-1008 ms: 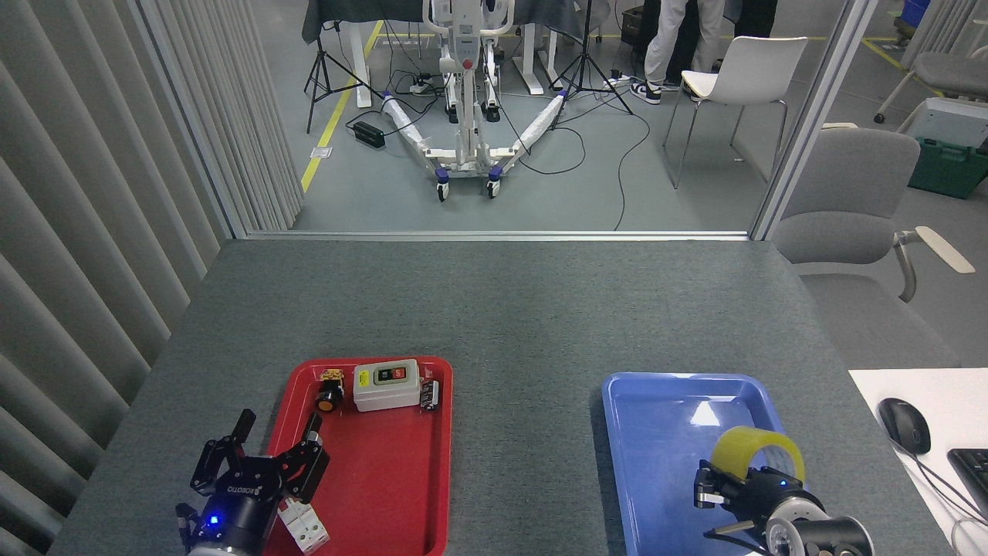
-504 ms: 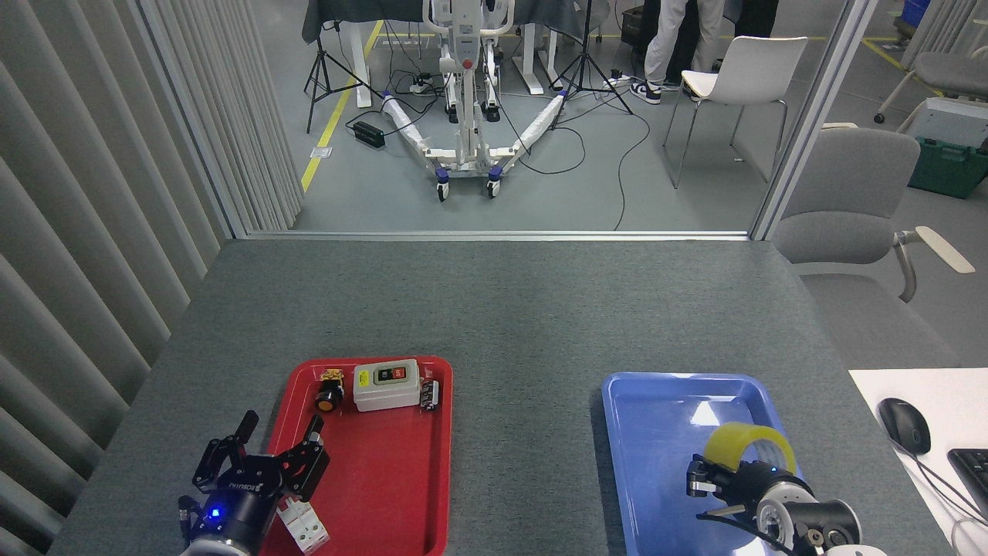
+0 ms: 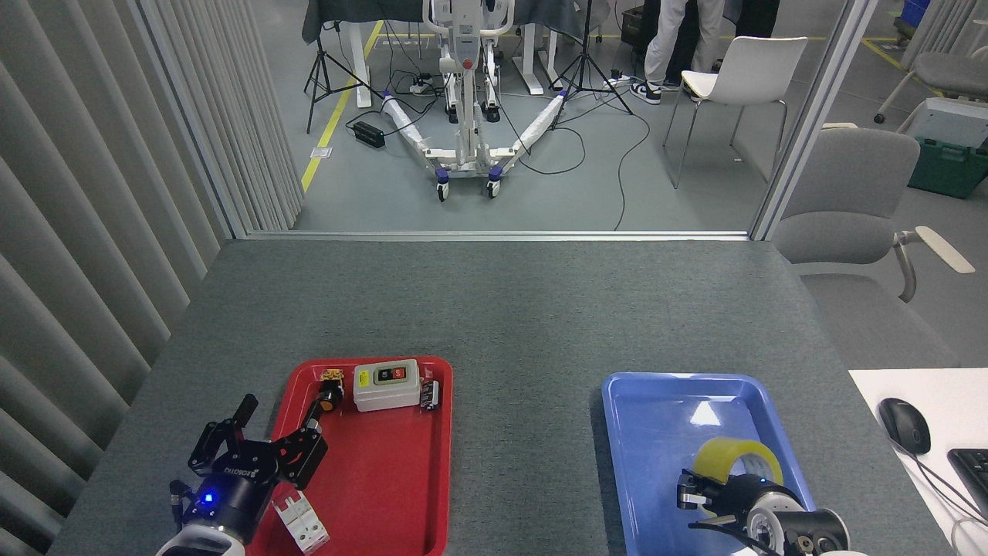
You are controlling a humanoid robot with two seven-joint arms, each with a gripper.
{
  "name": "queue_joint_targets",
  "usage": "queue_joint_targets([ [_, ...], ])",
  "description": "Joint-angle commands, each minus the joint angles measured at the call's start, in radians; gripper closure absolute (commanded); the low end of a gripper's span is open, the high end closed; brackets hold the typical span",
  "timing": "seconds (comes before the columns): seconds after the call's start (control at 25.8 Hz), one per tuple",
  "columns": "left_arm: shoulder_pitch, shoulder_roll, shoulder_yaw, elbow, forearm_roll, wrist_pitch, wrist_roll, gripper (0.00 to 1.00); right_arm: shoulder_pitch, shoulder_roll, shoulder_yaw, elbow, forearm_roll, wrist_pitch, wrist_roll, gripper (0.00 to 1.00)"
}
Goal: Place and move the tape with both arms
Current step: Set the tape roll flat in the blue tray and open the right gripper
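Note:
The yellow tape [image 3: 725,454] stands on edge over the near part of the blue tray [image 3: 664,390], with its grey-white core facing right. My right gripper [image 3: 714,493] comes in from the bottom edge and is shut on the roll's near side; its fingers are partly hidden behind the tape. My left gripper [image 3: 278,421] hangs at the bottom left, over the left rim of the red tray [image 3: 386,486]. Its black fingers [image 3: 245,408] are spread open with nothing between them.
The red tray holds a grey switch box [image 3: 386,384], a small yellow-black button [image 3: 329,395] and a white part [image 3: 302,525]. A mouse [image 3: 905,425] and a keyboard [image 3: 974,467] lie on a white pad at the right. Curtains line the left side.
My right gripper has carried the tape a little left and nearer to me, lower over the blue tray. My left gripper has drifted slightly left, still open.

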Motion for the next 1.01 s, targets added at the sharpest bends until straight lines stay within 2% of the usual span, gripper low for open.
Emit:
queue_joint_targets([
  [0.0, -0.013, 0.010, 0.019, 0.008, 0.011, -0.035, -0.010, 0.01, -0.002, -0.001, 0.001, 0.007, -0.009, 0.003, -0.003, 0.74],
  [0.16, -0.026, 0.041, 0.026, 0.030, 0.009, -0.075, -0.013, 0.01, 0.001, -0.001, 0.001, 0.007, -0.008, 0.016, -0.009, 0.56],
  [0.19, -0.037, 0.061, 0.026, 0.031, 0.011, -0.083, -0.013, 0.01, 0.001, -0.001, 0.001, 0.007, -0.008, 0.023, -0.012, 0.48],
  [0.27, -0.045, 0.062, 0.022, 0.050, 0.021, -0.077, -0.013, 0.01, 0.001, 0.000, 0.001, 0.007, -0.008, 0.045, -0.013, 0.28],
  [0.31, -0.045, 0.061, 0.020, 0.060, 0.035, -0.075, -0.013, 0.01, 0.001, 0.000, 0.003, 0.007, -0.008, 0.054, -0.015, 0.22],
  [0.43, -0.046, 0.041, 0.020, 0.073, 0.061, -0.074, -0.015, 0.01, 0.003, 0.002, 0.003, 0.007, -0.009, 0.068, -0.015, 0.15],
  [0.66, -0.048, 0.001, 0.026, 0.050, 0.057, -0.074, -0.007, 0.01, 0.010, -0.003, 0.003, 0.005, -0.012, 0.066, -0.078, 0.13],
  [0.78, -0.048, -0.014, 0.025, 0.056, 0.046, -0.069, 0.000, 0.01, 0.016, -0.003, 0.003, -0.013, -0.009, 0.057, -0.211, 0.12],
  [0.89, -0.048, -0.030, 0.023, 0.057, 0.041, -0.054, 0.002, 0.01, 0.040, -0.007, 0.003, -0.031, 0.001, 0.045, -0.498, 0.10],
  [0.97, -0.048, -0.030, 0.022, 0.054, 0.041, -0.024, 0.002, 0.01, 0.063, -0.016, 0.000, -0.031, 0.038, 0.019, -0.699, 0.08],
])
